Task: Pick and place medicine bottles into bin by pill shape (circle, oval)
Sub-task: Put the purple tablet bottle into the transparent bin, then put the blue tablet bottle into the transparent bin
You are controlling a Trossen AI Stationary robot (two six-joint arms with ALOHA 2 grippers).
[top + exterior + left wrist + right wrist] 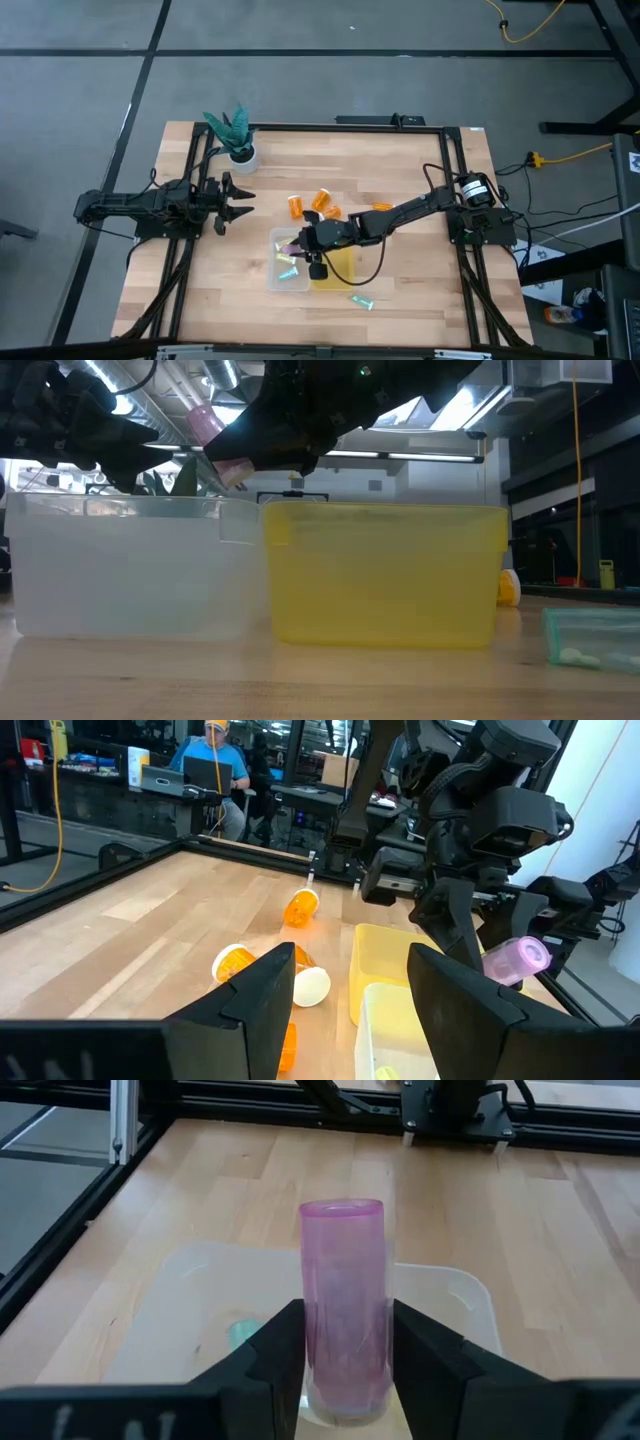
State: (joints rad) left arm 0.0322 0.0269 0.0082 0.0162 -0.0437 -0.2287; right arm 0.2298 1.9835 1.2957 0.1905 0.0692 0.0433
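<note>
My right gripper (300, 246) is shut on a purple vial (343, 1305) above the clear bin (285, 272). The vial also shows in the low view (212, 432) and in the left wrist view (516, 961). A teal vial (240, 1332) and a yellow-green one (288, 270) lie in the clear bin. Four orange bottles (295, 207) (322, 200) (333, 212) lie on their sides on the table behind the bins. Another teal vial (362, 300) lies on the table near the front edge. My left gripper (240, 200) is open and empty at the table's left. My right gripper pinches the purple vial between its two fingers, on the vial's side walls (312, 1342) toward the end nearest the wrist. The vial lies along the fingers, and its free end (342, 1210) sticks out past the fingertips. It is lifted clear above the clear bin.
The yellow bin (340, 268) stands against the clear bin's right side. A white pot with a green plant (238, 140) stands at the far left. Black frame rails run along the table's edges. A person sits in the room beyond the table (212, 760).
</note>
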